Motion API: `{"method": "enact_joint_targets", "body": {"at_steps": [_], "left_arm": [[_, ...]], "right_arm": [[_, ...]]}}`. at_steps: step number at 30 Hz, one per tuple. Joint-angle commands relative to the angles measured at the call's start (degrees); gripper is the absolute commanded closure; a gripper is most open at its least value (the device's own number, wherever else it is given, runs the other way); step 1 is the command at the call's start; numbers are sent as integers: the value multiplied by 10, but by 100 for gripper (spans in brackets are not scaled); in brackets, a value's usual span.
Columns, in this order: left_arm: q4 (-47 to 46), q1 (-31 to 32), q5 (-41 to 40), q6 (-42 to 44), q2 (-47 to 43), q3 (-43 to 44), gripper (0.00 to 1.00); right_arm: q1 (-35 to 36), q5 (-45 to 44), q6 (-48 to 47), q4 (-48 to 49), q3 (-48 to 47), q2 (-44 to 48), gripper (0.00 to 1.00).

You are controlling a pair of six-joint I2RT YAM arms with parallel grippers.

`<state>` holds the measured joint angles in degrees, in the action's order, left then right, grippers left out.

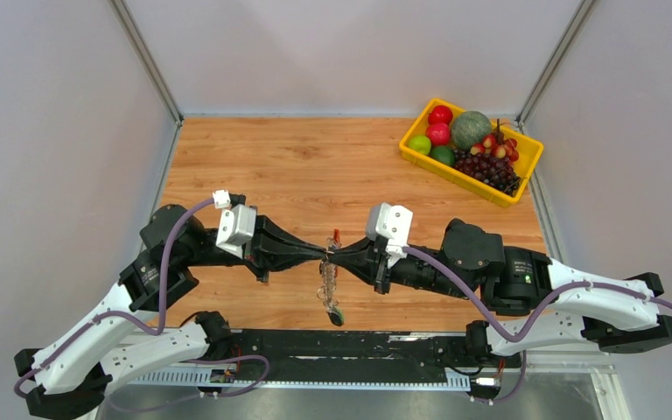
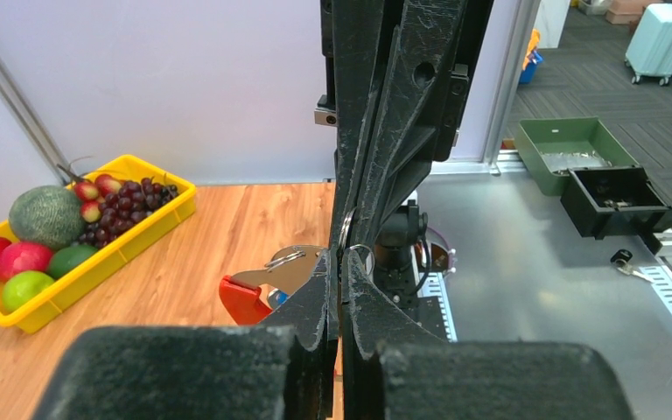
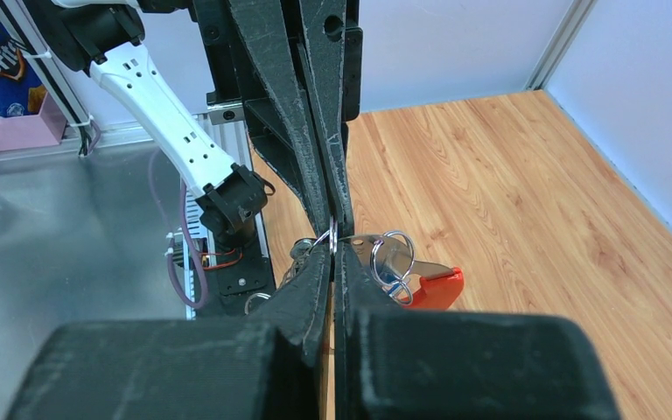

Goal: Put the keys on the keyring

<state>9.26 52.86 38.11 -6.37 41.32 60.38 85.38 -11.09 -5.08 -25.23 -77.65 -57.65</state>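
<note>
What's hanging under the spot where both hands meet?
Keys dangle below the split ring pinched between left hand and right hand; the red-edged keyring pokes out beyond. Fingers hide how they connect.

Both arms meet tip to tip over the middle of the table, toward its near edge. The left gripper comes in from the left and the right gripper from the right. The keyring is pinched between them and pokes out on the far side. The keys trail from it toward the near edge. The fruit tray sits way off in the far right corner.
</note>
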Motion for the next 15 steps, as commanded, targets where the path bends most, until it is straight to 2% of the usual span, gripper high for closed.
{"method": "enact_joint_targets", "body": {"at_steps": [1,2,5,15], "left_arm": [[11,3,21,6,13,9,100],[24,3,16,11,16,13,100],[45,3,10,18,21,25,100],[78,3,2,32,26,41,100]], "right_arm": [[4,-1,-6,72,-11,5,100],[4,-2,-5,67,-13,5,98],[4,-1,-1,49,-17,5,81],[4,-4,20,-33,-47,2,53]]}}
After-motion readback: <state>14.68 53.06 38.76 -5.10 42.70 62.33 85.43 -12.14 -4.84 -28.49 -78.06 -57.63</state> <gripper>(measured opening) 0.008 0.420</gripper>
